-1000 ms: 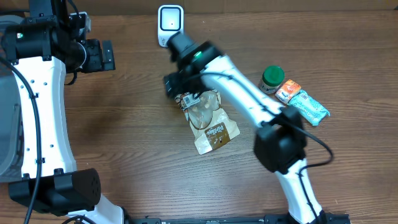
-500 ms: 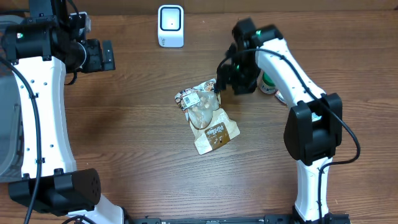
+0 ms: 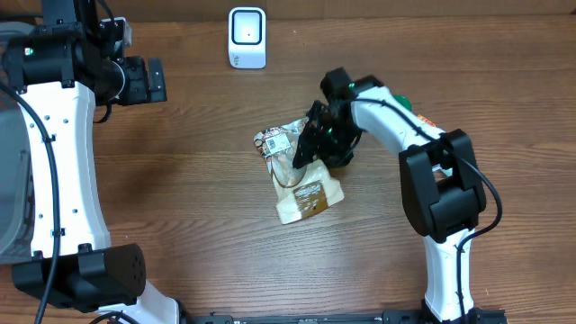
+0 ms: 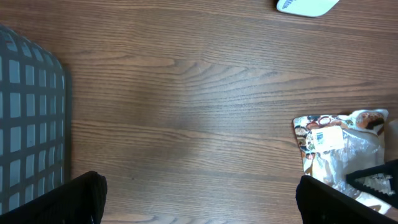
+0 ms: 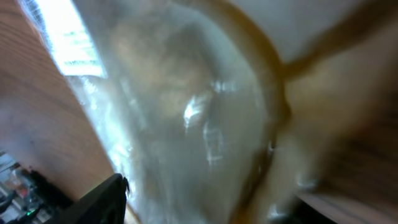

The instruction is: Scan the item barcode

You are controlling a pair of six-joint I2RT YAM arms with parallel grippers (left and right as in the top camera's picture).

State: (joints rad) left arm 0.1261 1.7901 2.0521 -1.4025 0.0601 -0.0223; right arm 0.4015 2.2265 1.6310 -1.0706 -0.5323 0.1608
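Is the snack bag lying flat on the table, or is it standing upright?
Lying flat. The overhead view shows the snack bag spread face up on the wooden table, with its white label readable from above.

- Arms: two – left arm [image 3: 54, 135] and right arm [image 3: 387, 117].
- Hands: two, one per arm – left hand [image 3: 160, 81], right hand [image 3: 310, 148].
- Snack bag [image 3: 306, 189]: one.
- White scanner [image 3: 247, 36]: one.
- Green-lidded jar [image 3: 400, 99]: one, mostly hidden.
- Orange packet [image 3: 423, 120]: one, partly hidden.
- Wire basket [image 4: 25, 124]: one.
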